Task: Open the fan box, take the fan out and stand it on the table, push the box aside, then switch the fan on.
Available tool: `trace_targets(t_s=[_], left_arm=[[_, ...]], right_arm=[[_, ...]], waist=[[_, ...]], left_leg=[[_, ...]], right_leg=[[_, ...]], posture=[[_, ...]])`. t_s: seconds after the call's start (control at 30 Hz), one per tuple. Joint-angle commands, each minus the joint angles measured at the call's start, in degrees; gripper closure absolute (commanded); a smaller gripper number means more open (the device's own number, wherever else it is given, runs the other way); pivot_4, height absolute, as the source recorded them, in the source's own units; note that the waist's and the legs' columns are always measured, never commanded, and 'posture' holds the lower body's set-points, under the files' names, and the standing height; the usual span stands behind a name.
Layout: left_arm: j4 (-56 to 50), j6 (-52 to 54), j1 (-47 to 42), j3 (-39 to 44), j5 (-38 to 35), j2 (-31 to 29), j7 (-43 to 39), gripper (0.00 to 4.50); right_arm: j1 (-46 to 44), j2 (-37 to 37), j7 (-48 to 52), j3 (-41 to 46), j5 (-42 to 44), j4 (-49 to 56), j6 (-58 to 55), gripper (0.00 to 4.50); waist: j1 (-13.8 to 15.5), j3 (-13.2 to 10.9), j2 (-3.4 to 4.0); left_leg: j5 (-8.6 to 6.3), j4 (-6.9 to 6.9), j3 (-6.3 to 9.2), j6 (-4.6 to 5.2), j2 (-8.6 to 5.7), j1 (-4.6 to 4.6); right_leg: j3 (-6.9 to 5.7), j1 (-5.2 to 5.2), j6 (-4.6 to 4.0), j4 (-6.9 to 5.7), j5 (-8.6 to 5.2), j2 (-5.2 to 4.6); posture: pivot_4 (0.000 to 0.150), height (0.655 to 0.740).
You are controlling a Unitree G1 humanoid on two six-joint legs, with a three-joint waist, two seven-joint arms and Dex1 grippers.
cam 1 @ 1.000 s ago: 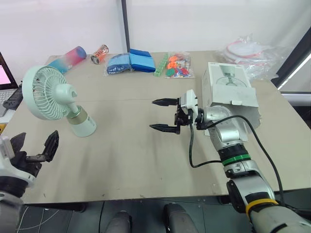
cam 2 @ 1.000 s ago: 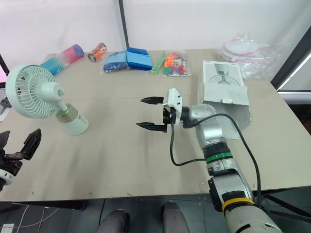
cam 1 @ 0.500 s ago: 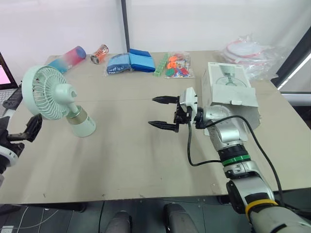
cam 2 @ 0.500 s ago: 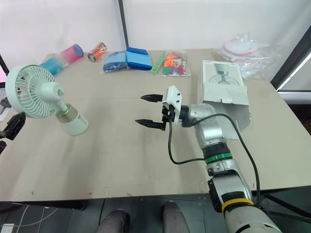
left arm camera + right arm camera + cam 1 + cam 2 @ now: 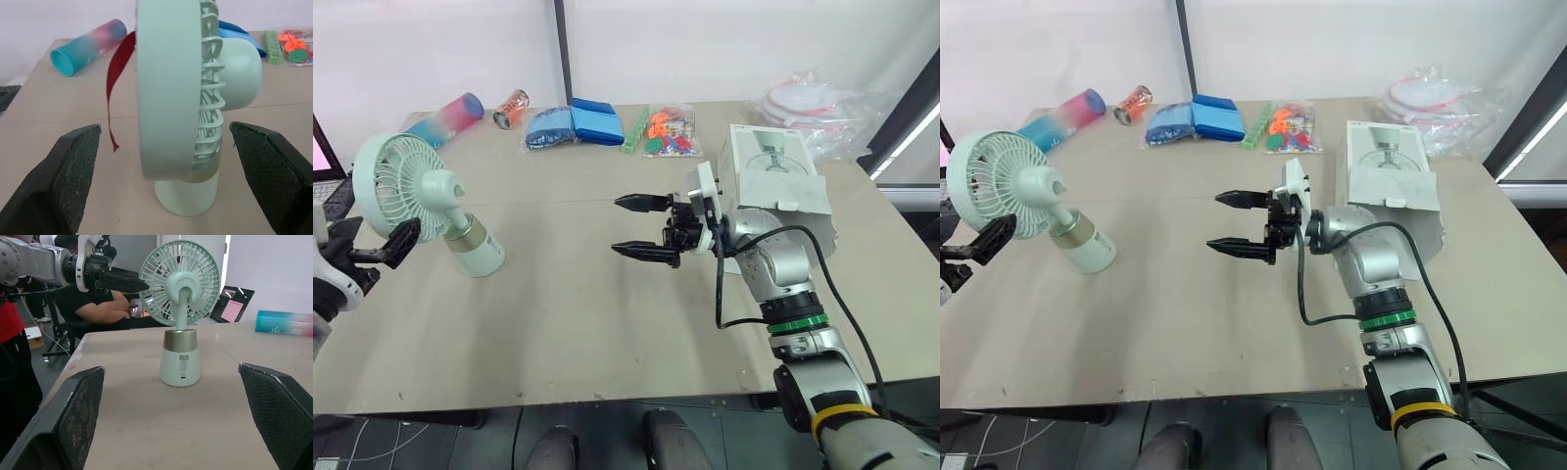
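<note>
The table (image 5: 607,323) carries the white fan box (image 5: 773,181) near its right edge, front flap hanging loose; its inside is hidden, presumably empty. The mint fan (image 5: 411,191) stands upright at the left, well apart from the box. It is likely light, top-heavy and flimsy in the grille, so its solid base is the safer hold. The right gripper (image 5: 619,226) hovers mid-table, jaws spread, empty. The left gripper (image 5: 165,127) brackets the fan head, jaws spread, not touching.
</note>
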State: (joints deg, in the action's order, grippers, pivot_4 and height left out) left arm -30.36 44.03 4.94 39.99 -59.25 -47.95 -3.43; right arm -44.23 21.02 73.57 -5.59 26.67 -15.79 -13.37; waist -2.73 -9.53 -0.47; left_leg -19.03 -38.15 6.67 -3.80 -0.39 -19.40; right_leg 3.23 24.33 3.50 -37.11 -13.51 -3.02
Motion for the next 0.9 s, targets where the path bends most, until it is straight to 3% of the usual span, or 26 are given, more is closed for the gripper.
trace_targets(t_s=[0.03, 0.37, 0.4, 0.5, 0.6, 0.9], left_arm=[[1.5, 0.1, -2.3, -0.3, 1.9, -1.3, -2.0, 0.0], [4.5, 1.2, -6.0, -2.2, 5.6, -1.5, -7.0, 0.0], [4.7, 1.2, -6.3, -2.1, 5.9, -1.3, -7.2, 0.56], [5.3, 1.4, -7.2, -2.2, 6.5, -1.0, -7.8, 1.32], [5.1, 1.7, -7.5, -2.7, 7.0, -0.8, -8.3, 2.53], [4.4, 2.0, -7.8, -2.8, 8.3, 0.2, -9.6, 2.62]], right_arm=[[0.2, 0.4, 0.0, 1.1, -0.4, 1.9, 2.1, 0.03], [1.8, 0.4, -0.3, 1.1, -0.4, 3.8, 2.5, 0.03], [1.9, 0.4, -0.3, 1.1, -0.5, 3.9, 2.5, 0.0], [2.1, 0.4, -0.5, 1.1, -0.5, 4.1, 2.6, 0.0], [2.3, 0.3, -0.6, 0.9, -0.8, 4.2, 2.9, 0.0], [2.4, 0.4, -0.5, 0.7, -1.6, 3.7, 4.1, 0.0]], waist=[[0.0, 0.0, 0.0], [0.0, 0.0, 0.0], [0.0, 0.0, 0.0], [0.0, 0.0, 0.0], [0.0, 0.0, 0.0], [0.0, 0.0, 0.0]], left_leg=[[0.0, 0.0, 0.0, 0.0, 0.0, 0.0], [0.01, 0.0, 0.0, -0.01, 0.01, -0.01], [0.01, 0.0, 0.0, -0.01, 0.0, -0.01], [0.01, 0.0, 0.01, -0.01, 0.0, -0.01], [0.01, 0.01, 0.01, -0.02, 0.0, -0.01], [0.01, 0.01, 0.01, -0.02, 0.0, -0.01]], right_leg=[[0.0, 0.0, 0.0, 0.0, 0.0, 0.0], [0.0, 0.02, 0.0, -0.01, 0.0, -0.01], [0.0, 0.02, 0.0, 0.0, 0.0, -0.01], [0.0, 0.02, 0.0, -0.01, 0.0, -0.02], [0.0, 0.02, 0.0, -0.01, 0.0, -0.02], [0.0, 0.02, 0.0, -0.01, 0.0, -0.03]], posture=[[0.15, 0.74], [0.15, 0.74], [0.15, 0.74], [0.15, 0.74], [0.15, 0.74], [0.15, 0.74]])
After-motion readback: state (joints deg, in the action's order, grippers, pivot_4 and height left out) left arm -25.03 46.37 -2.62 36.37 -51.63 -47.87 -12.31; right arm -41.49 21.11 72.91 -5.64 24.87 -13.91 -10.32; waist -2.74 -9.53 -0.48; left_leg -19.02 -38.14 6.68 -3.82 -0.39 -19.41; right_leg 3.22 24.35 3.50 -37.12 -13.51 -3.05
